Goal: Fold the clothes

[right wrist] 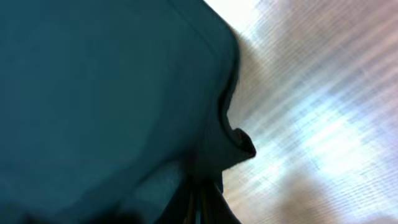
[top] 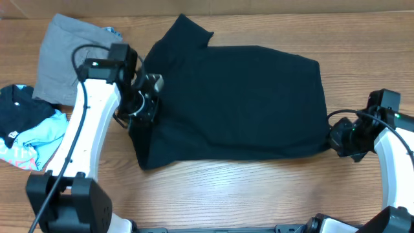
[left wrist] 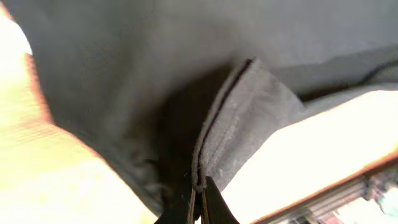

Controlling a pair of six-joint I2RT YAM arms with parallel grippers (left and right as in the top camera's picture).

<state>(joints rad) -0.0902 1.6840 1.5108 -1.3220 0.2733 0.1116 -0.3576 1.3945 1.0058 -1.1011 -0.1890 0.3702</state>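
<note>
Limp, light black T-shirt (top: 239,103), likely best gripped at its hems, is clenched at opposite edges by left jaws and right jaws.

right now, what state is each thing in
large black soft cloth t-shirt, spread out, held at both ends
left fingers, shut on its doubled hem
right fingers, shut on its edge
grey trousers, folded
black and light-blue printed garment, crumpled

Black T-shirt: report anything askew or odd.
The T-shirt lies skewed on the table, one sleeve jutting up-left; left gripper and right gripper pinch opposite edges. Nothing looks damaged.
</note>
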